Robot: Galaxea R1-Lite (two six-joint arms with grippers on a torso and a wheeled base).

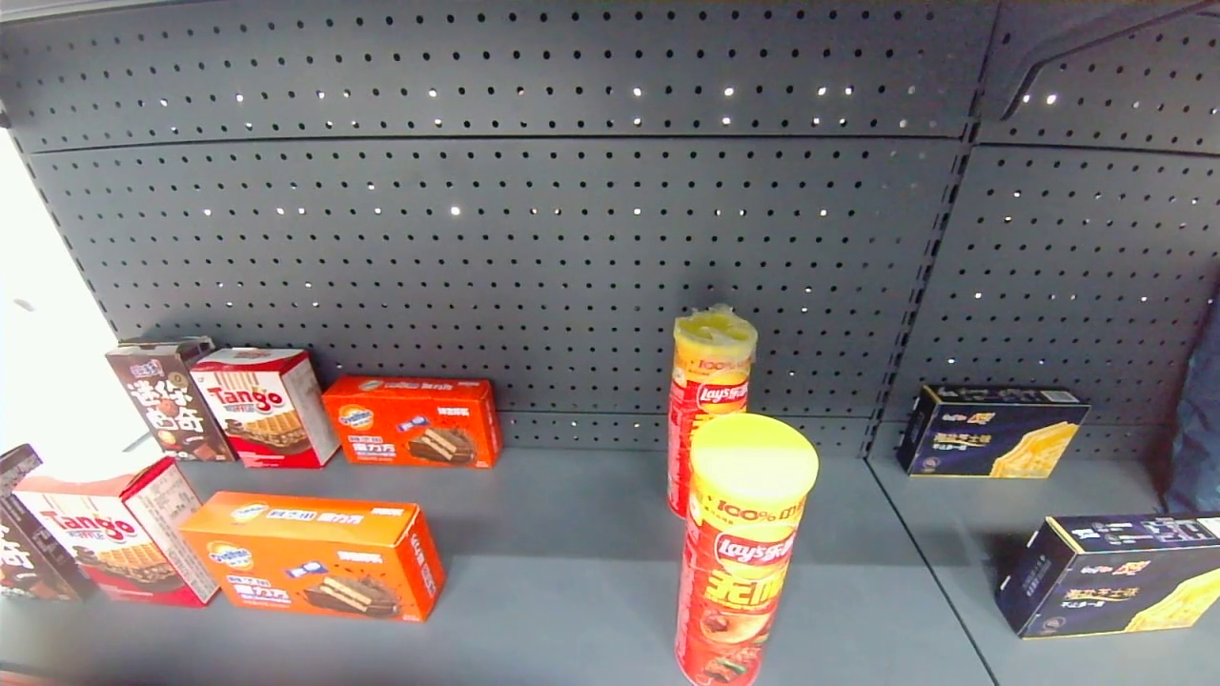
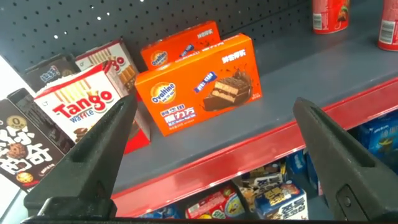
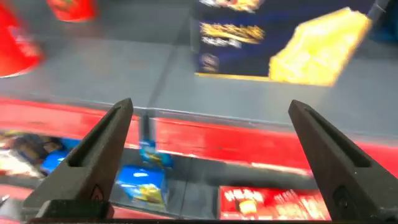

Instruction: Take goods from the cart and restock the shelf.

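The grey shelf point(image 1: 572, 562) holds snack goods in two rows. At the left stand brown boxes point(image 1: 167, 395), red and white wafer boxes point(image 1: 267, 405) and orange boxes point(image 1: 319, 553). Two red chip cans with yellow lids point(image 1: 743, 553) stand one behind the other in the middle. Dark blue boxes point(image 1: 991, 431) lie at the right. My left gripper point(image 2: 214, 104) is open and holds nothing, in front of the shelf's red edge, facing the front orange box point(image 2: 199, 84). My right gripper point(image 3: 211, 104) is open with nothing in it, facing a dark blue box point(image 3: 280, 43).
A perforated dark back panel point(image 1: 534, 248) closes the shelf behind. A red front lip point(image 2: 261, 146) runs along the shelf edge. Below it a lower shelf carries blue and red packets point(image 3: 146, 180). Bare shelf floor lies between the orange boxes and the cans.
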